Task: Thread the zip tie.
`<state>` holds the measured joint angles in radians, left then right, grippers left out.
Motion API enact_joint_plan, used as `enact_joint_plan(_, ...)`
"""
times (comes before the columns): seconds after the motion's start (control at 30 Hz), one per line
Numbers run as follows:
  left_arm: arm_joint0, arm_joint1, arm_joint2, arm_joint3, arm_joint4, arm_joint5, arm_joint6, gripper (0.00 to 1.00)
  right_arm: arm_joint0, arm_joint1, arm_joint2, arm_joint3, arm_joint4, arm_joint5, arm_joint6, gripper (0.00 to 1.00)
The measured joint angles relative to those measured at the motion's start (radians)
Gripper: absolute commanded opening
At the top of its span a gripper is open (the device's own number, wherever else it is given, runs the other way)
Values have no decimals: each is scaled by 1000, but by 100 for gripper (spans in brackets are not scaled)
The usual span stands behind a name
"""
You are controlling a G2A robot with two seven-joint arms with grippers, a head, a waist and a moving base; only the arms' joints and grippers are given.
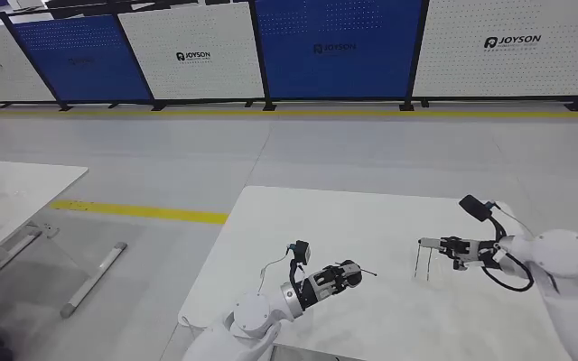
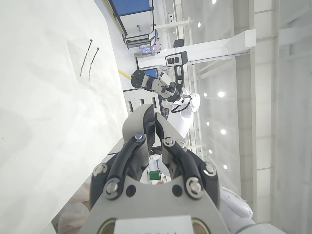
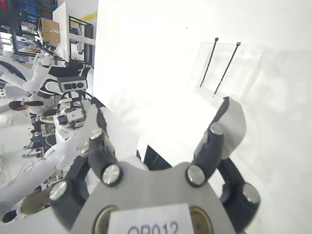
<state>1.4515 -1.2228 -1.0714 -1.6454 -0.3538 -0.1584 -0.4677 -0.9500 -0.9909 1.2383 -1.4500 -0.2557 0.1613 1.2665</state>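
Two black zip ties (image 1: 420, 262) lie side by side on a clear sheet on the white table (image 1: 361, 217); they also show in the left wrist view (image 2: 86, 57) and the right wrist view (image 3: 208, 62). My right gripper (image 1: 433, 244) hovers well above the table, open, with its fingers (image 3: 230, 118) spread wide and nothing between them. My left gripper (image 1: 352, 272) is near the table's front edge, shut on a third thin black zip tie (image 2: 154, 126) (image 1: 368, 271) whose end sticks out toward the right arm.
A clear plastic sheet (image 3: 243, 69) lies under the two loose ties. The table's front edge (image 2: 117, 144) runs close to my left gripper. Blue and white pegboard panels (image 1: 334, 45) stand far behind.
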Motion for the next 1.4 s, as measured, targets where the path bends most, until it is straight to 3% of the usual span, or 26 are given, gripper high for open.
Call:
enact_joint_plan(0.13,0,0,0,0,0,0,0,0,35,-4,-41,19,-56,39,-3,100)
enact_joint_plan(0.27,0,0,0,0,0,0,0,0,114,-21,-119,103,-119,114,-15,100)
enact_joint_plan(0.4,0,0,0,0,0,0,0,0,214,-50,-225,219,-130,97,45,100)
enact_joint_plan(0.8,0,0,0,0,0,0,0,0,217,-52,-230,224,-124,89,44,100)
enact_joint_plan(0.97,0,0,0,0,0,0,0,0,225,-63,-267,239,-131,85,22,100)
enact_joint_plan(1.17,0,0,0,0,0,0,0,0,302,-98,-346,341,-124,111,29,100)
enact_joint_plan(1.3,0,0,0,0,0,0,0,0,362,-137,-405,459,-79,161,29,100)
enact_joint_plan(1.4,0,0,0,0,0,0,0,0,377,-149,-422,498,-66,163,21,100)
